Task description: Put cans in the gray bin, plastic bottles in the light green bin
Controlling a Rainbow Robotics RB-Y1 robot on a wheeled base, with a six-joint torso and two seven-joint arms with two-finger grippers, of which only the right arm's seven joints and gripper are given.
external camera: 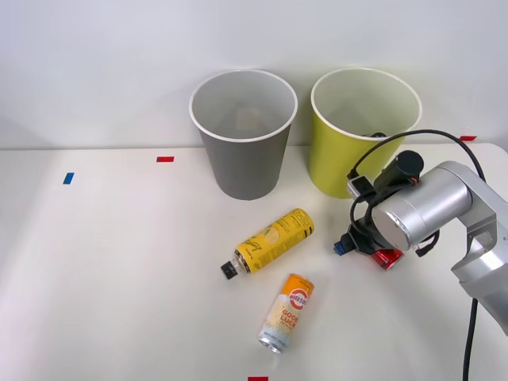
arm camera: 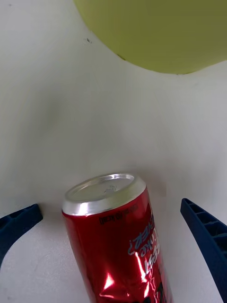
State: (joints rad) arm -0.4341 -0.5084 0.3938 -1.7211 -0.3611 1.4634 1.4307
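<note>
A short red can (external camera: 389,256) (arm camera: 118,232) with a silver top lies on its side on the white table, just in front of the light green bin (external camera: 341,163) (arm camera: 161,33). My right gripper (external camera: 365,249) (arm camera: 109,213) is low over it and open, one blue finger (arm camera: 19,222) on each side of the can and apart from it. The gray bin (external camera: 242,163) stands left of the green one. A yellow plastic bottle (external camera: 272,240) with a black cap lies in front of the gray bin. An orange-and-cream can (external camera: 287,312) lies nearer the table's front.
Small tape marks sit on the table: red (external camera: 165,159) and blue (external camera: 68,178) at the left, and red (external camera: 258,379) at the front edge. The silver arm (external camera: 444,214) comes in from the right with a black cable looping above it.
</note>
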